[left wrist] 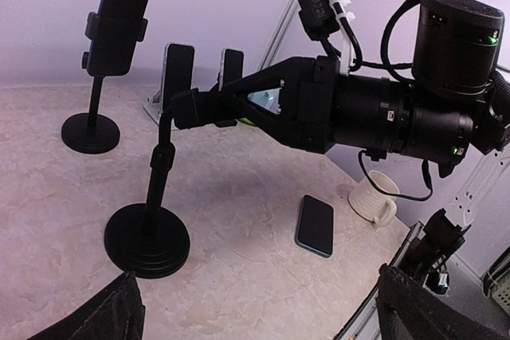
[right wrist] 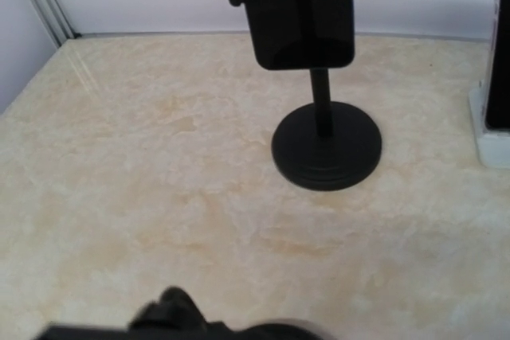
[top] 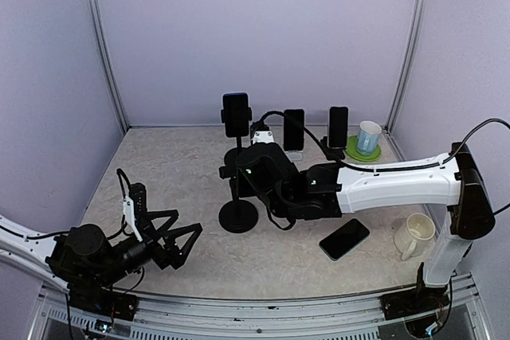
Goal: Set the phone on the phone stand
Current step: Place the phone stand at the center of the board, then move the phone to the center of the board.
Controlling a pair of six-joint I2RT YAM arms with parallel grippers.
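Note:
A dark phone (top: 344, 238) lies flat on the table, right of the near phone stand (top: 238, 214); the left wrist view shows this phone (left wrist: 316, 224) screen up. My right gripper (top: 232, 171) reaches across the table. In the left wrist view its fingers (left wrist: 191, 109) are closed together on the top of the near stand's pole (left wrist: 159, 173). At the near left my left gripper (top: 185, 233) stands wide open, holding nothing and aimed at the stand's base (left wrist: 147, 240). Only a blurred dark shape (right wrist: 183, 320) of the right gripper's end shows in its own view.
A second black stand (top: 236, 115) at the back holds a phone (right wrist: 299, 9). Two more phones (top: 293, 129) (top: 338, 127) lean in holders, one white and one black. A cup (top: 368, 138) on a green plate stands back right, a white mug (top: 414, 234) near right. Walls enclose the table.

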